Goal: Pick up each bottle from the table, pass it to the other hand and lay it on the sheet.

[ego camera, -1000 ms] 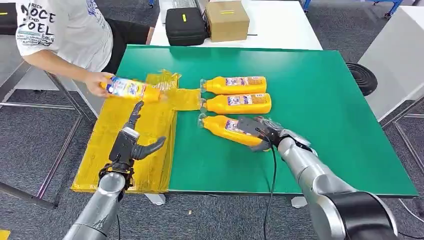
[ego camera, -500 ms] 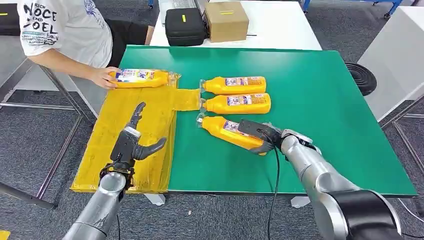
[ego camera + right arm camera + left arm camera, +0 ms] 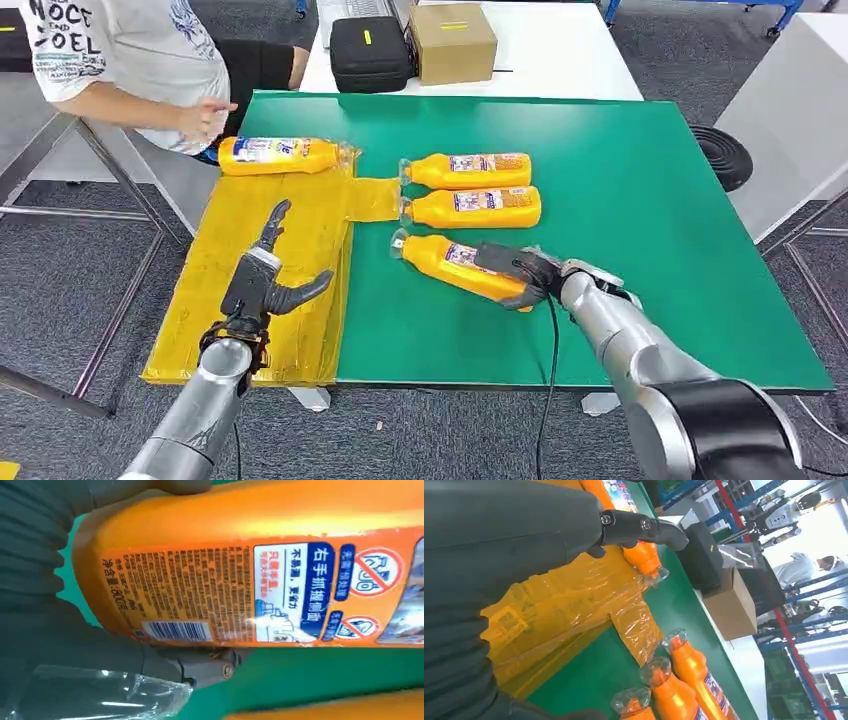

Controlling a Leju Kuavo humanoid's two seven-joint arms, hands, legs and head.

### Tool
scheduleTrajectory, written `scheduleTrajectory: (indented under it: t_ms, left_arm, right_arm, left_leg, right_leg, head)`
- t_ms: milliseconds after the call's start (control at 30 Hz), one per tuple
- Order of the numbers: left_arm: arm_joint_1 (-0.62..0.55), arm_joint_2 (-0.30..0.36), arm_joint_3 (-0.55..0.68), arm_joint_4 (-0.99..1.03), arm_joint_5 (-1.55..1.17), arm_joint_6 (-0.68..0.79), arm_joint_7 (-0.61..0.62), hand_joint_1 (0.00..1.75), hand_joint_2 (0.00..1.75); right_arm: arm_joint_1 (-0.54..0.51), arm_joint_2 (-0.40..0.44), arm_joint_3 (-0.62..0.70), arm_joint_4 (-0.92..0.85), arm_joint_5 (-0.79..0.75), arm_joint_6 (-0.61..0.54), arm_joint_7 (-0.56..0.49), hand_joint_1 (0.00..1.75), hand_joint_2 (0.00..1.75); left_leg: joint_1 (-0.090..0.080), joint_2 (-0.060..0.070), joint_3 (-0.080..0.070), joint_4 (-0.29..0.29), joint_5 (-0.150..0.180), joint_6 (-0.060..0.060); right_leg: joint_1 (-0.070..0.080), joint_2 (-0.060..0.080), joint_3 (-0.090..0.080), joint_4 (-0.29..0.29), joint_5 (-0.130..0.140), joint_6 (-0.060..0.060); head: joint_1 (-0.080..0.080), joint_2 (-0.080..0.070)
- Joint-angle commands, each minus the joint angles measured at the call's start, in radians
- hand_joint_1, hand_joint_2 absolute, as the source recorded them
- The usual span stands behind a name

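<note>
Head view showing the right robot hand (image 3: 522, 272) wrapping around the base end of the nearest orange bottle (image 3: 458, 262), fingers curling over the label, thumb tucking under. Lying on the green desk (image 3: 640, 200), long axis running roughly from 10 o'clock at the clear cap to 4 o'clock at the base, with the wrist coming in from 4 o'clock. Holding, by the look of it, but not yet lifting clear; whether the base is touching the desk, impossible to tell.

Right wrist view confirming the closed grasp: grey thumb (image 3: 165, 485) pressing one side of the bottle body, darker fingers (image 3: 200, 667) closing along the other, printed label facing the camera.

Hovering open over the yellow sheet (image 3: 300, 250), the left robot hand (image 3: 262, 285): fingers spreading apart, one pointing toward 12 o'clock, gripping nothing. Sitting at about 9 o'clock from the held bottle, well apart from it. Judging the hand-over to turn on this: carrying the bottle toward 9 o'clock, cap end leading, so that the neck half arrives free for the left robot hand.

Waiting beyond, two more orange bottles (image 3: 467, 170) (image 3: 472, 207), lying side by side along the 9-to-3 line, caps toward 9 o'clock. Resting at the far edge of the sheet, near 11 o'clock, one delivered bottle (image 3: 280, 156), with a person's hand (image 3: 205, 118) near it.
</note>
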Motion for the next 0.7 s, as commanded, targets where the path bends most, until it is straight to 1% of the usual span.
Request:
scheduleTrajectory:
  t_ms: [33, 67, 100, 133, 233, 267, 300, 333, 367, 400, 433, 500, 700]
  left_arm:
    - [0.06, 0.008, 0.061, -0.066, 0.055, 0.022, -0.028, 0.0, 1.75]
    - [0.078, 0.0, 0.08, -0.087, 0.085, 0.017, -0.034, 0.0, 1.75]
    - [0.085, -0.004, 0.089, -0.097, 0.1, 0.015, -0.036, 0.0, 1.75]
    - [0.09, -0.013, 0.101, -0.104, 0.131, 0.002, -0.037, 0.0, 1.75]
    - [0.09, -0.012, 0.099, -0.104, 0.132, 0.001, -0.037, 0.0, 1.75]
    - [0.089, -0.016, 0.103, -0.103, 0.144, -0.003, -0.037, 0.0, 1.75]
    - [0.085, -0.018, 0.105, -0.099, 0.162, -0.011, -0.035, 0.0, 1.75]
    - [0.067, -0.022, 0.108, -0.065, 0.291, -0.09, -0.004, 0.0, 1.75]
    - [0.064, -0.02, 0.113, -0.048, 0.359, -0.14, 0.013, 0.0, 1.75]
    - [0.063, -0.019, 0.115, -0.045, 0.377, -0.154, 0.017, 0.0, 1.75]
    - [0.062, -0.017, 0.116, -0.043, 0.395, -0.166, 0.022, 0.0, 1.75]
    - [0.062, -0.017, 0.116, -0.043, 0.395, -0.166, 0.022, 0.0, 1.75]
    - [0.06, -0.014, 0.115, -0.043, 0.416, -0.178, 0.029, 0.0, 1.75]
  right_arm:
    - [0.033, 0.056, -0.055, -0.06, -0.117, -0.239, -0.255, 1.75, 1.75]
    - [0.062, 0.074, -0.083, -0.098, -0.154, -0.306, -0.286, 1.75, 1.75]
    - [0.083, 0.085, -0.093, -0.122, -0.171, -0.339, -0.306, 1.75, 1.75]
    - [0.119, 0.098, -0.122, -0.169, -0.217, -0.374, -0.348, 1.75, 1.75]
    - [0.128, 0.098, -0.118, -0.176, -0.222, -0.373, -0.35, 1.75, 1.75]
    - [0.143, 0.102, -0.131, -0.198, -0.242, -0.388, -0.36, 1.75, 1.75]
    - [0.175, 0.106, -0.137, -0.23, -0.267, -0.415, -0.38, 1.75, 1.75]
    - [0.279, 0.122, -0.183, -0.338, -0.416, -0.415, -0.479, 1.75, 1.75]
    - [0.291, 0.128, -0.184, -0.341, -0.44, -0.412, -0.492, 1.75, 1.75]
    - [0.292, 0.131, -0.187, -0.342, -0.449, -0.412, -0.498, 1.75, 1.75]
    - [0.292, 0.132, -0.184, -0.339, -0.452, -0.408, -0.5, 1.75, 1.75]
    - [0.292, 0.132, -0.184, -0.339, -0.452, -0.408, -0.5, 1.75, 1.75]
    - [0.29, 0.134, -0.186, -0.341, -0.459, -0.416, -0.506, 1.75, 1.75]
  left_leg:
    - [0.0, 0.002, 0.003, -0.001, -0.002, -0.001]
    - [0.0, 0.003, 0.002, 0.0, -0.001, -0.001]
    - [0.0, 0.004, 0.003, 0.0, -0.002, -0.001]
    - [0.0, 0.003, 0.001, 0.0, -0.001, -0.001]
    - [0.0, 0.003, 0.001, 0.0, -0.001, -0.001]
    - [0.0, 0.003, 0.001, 0.0, -0.001, -0.001]
    - [0.0, 0.005, 0.002, 0.0, -0.002, -0.001]
    - [0.002, -0.001, 0.005, -0.002, -0.002, -0.001]
    - [0.002, -0.002, 0.004, -0.001, -0.003, -0.001]
    - [0.001, -0.002, 0.001, -0.001, -0.001, -0.001]
    - [0.001, -0.001, 0.002, -0.001, -0.002, -0.001]
    - [0.0, -0.001, -0.003, 0.0, -0.001, -0.001]
    - [0.0, -0.001, -0.003, 0.0, -0.001, -0.001]
  right_leg:
    - [0.001, 0.001, 0.003, -0.001, -0.001, -0.003]
    - [0.001, 0.002, 0.002, 0.0, -0.001, -0.002]
    - [0.001, 0.002, 0.002, 0.0, -0.001, -0.003]
    - [0.001, 0.003, 0.0, 0.0, 0.0, -0.002]
    - [0.001, 0.003, 0.0, 0.0, 0.0, -0.002]
    - [0.001, 0.003, 0.001, 0.0, 0.0, -0.002]
    - [0.001, 0.004, 0.002, 0.0, -0.001, -0.003]
    - [0.002, -0.002, 0.005, -0.003, -0.003, -0.004]
    - [0.002, -0.003, 0.006, -0.002, -0.004, -0.004]
    - [0.001, -0.002, 0.001, -0.001, -0.002, -0.003]
    - [0.002, -0.001, 0.003, -0.001, -0.003, -0.004]
    - [0.0, -0.001, -0.002, 0.0, -0.002, -0.002]
    - [0.0, -0.001, -0.002, 0.0, -0.001, -0.003]
  head:
    - [0.0, 0.0]
    - [0.0, 0.0]
    - [0.0, 0.0]
    - [0.001, 0.0]
    - [0.0, 0.0]
    - [0.0, 0.0]
    - [0.0, 0.0]
    - [0.0, 0.0]
    - [0.0, 0.0]
    - [0.0, 0.0]
    - [0.0, 0.0]
    - [0.0, 0.0]
    - [0.0, 0.0]
